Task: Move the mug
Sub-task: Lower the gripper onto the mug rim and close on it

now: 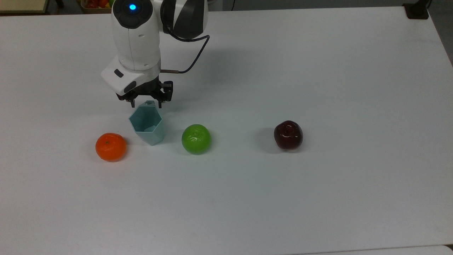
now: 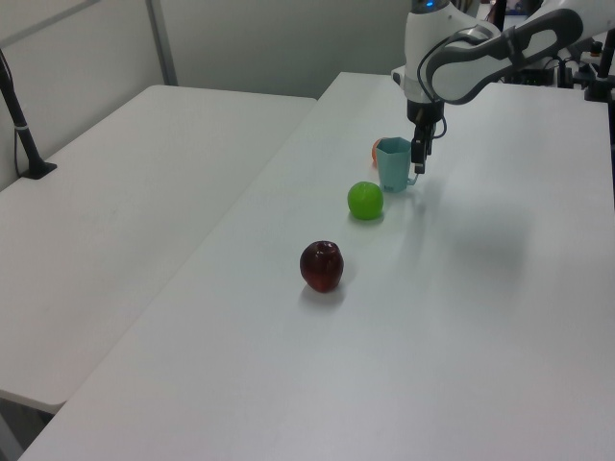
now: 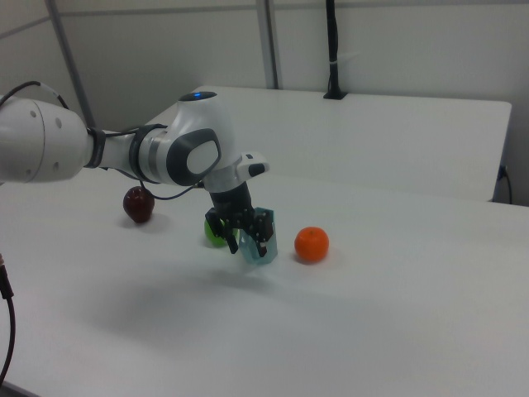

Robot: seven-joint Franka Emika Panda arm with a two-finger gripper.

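The mug (image 1: 147, 124) is pale blue-grey and faceted, standing upright on the white table (image 1: 283, 198) with its handle (image 1: 149, 103) toward the arm. My gripper (image 1: 146, 104) hangs open at the handle, one finger on each side of it. In the left view the gripper (image 2: 419, 163) is low against the mug's (image 2: 391, 165) right side. In the right view the gripper (image 3: 246, 240) stands in front of the mug (image 3: 258, 258) and hides much of it.
An orange (image 1: 110, 146) lies close to the mug on the top view's left, and a green apple (image 1: 196, 139) close on the top view's right. A dark red apple (image 1: 288, 135) lies farther along the same row. A black post base (image 1: 417, 10) stands at the far corner.
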